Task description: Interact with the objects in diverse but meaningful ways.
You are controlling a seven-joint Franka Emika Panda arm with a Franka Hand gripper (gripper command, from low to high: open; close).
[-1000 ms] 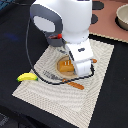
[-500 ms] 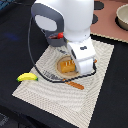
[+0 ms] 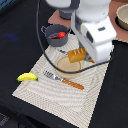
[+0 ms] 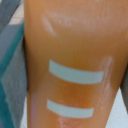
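Note:
My gripper (image 3: 81,53) is shut on the golden-yellow ridged bread loaf (image 3: 75,55), which hangs just above a round tan plate (image 3: 65,66) on the mat. The wrist view is filled by the loaf (image 4: 75,60), orange with two pale stripes; the fingers show at the left and right edges there. A red tomato (image 3: 61,35) lies inside a round grey pot (image 3: 51,30) behind the plate. A yellow banana (image 3: 27,77) rests at the mat's edge on the exterior view's left. A stick-like toy (image 3: 65,80) with a silvery end and an orange-brown end lies in front of the plate.
A beige woven placemat (image 3: 60,97) covers the dark table. A tan bowl (image 3: 122,17) stands at the back on the exterior view's right. The arm's black cable (image 3: 39,30) loops past the pot and over the plate.
The arm has shifted toward the exterior view's right and lifted the bread loaf off the plate's middle. Banana, pot and stick have stayed put.

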